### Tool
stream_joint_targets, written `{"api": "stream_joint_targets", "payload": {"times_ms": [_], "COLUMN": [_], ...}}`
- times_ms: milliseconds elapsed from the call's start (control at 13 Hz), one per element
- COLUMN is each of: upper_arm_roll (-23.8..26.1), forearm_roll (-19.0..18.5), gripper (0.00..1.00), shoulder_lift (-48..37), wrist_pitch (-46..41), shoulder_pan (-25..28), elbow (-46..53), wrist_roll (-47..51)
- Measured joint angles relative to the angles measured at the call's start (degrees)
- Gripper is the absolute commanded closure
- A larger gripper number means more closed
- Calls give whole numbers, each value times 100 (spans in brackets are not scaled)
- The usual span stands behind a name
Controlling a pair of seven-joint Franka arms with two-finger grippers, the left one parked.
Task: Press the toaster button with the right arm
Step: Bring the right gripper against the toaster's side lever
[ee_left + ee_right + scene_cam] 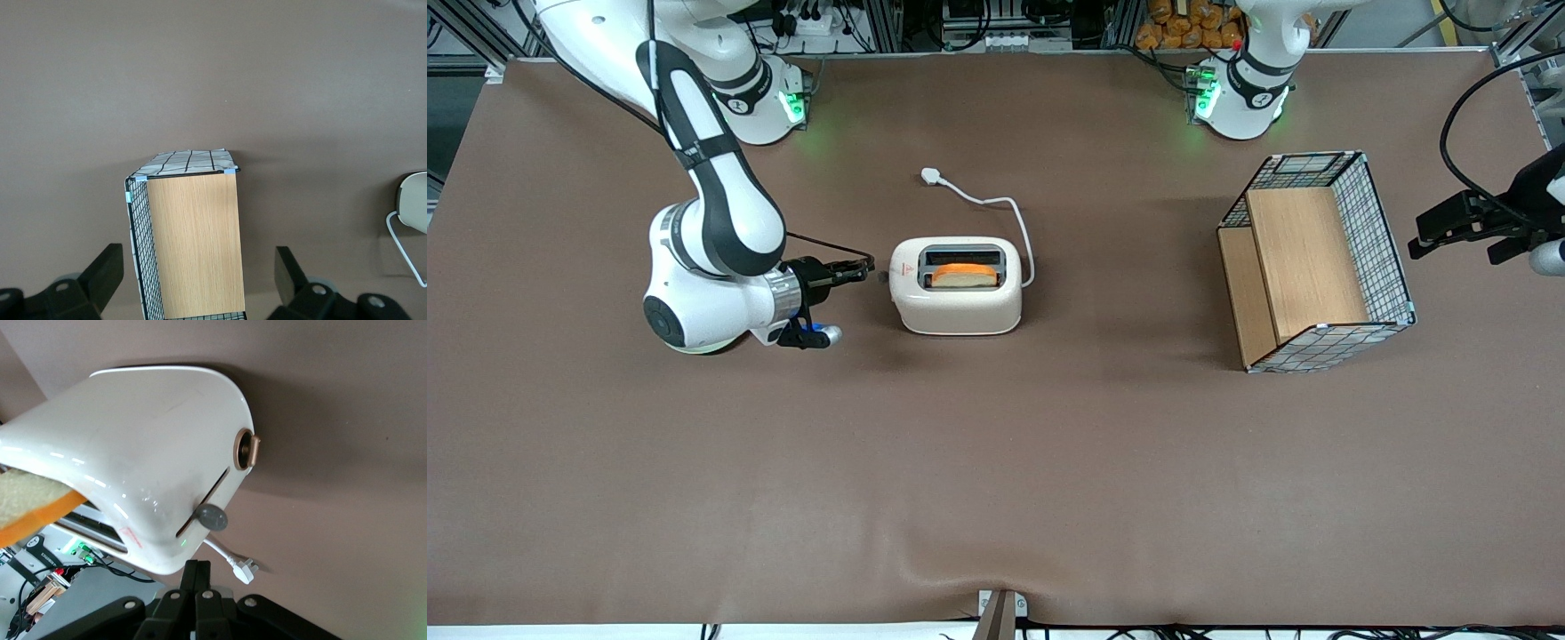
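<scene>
— Where's the toaster (957,286) sitting?

— On the brown table (996,462), straight ahead of the pincer (864,270), with only a small gap between the fingertips and its short end. A slice of bread (964,276) stands in the slot nearer the front camera.

— And the toaster button (211,517)?

— On that same short end, facing the pincer. From the wrist camera it's a grey round knob partway along a slit in the casing, with a tiny green light just under the slit and a copper-coloured dial (246,449) farther up the end. The fingertips point at the knob and stop short of it; no touching.

— Fingers apart or together?

— Together; the two black fingers (197,581) lie pressed side by side, holding nothing.

— How is the right arm (711,222) standing?

— Bent low, the wrist slanting down over the table and aimed at the toaster.

— Anything else about?

— A white cord (1017,222) runs from the toaster's end away from the pincer and curls to a plug (933,176) lying farther from the front camera than the toaster. Well away, toward the parked arm's end of the table, a wire basket (1385,258) lies tipped on its side with wooden boards (1303,267) in it
</scene>
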Motion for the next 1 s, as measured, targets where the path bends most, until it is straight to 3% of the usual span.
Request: {"api": "stream_joint_targets", "payload": {"times_ms": [1000], "upper_arm_roll": [3], "forearm_roll": [174], "gripper": [100], "shoulder_lift": [342], "wrist_pitch": [244], "shoulder_pan": [106], "elbow": [0], "wrist_roll": [-142]}}
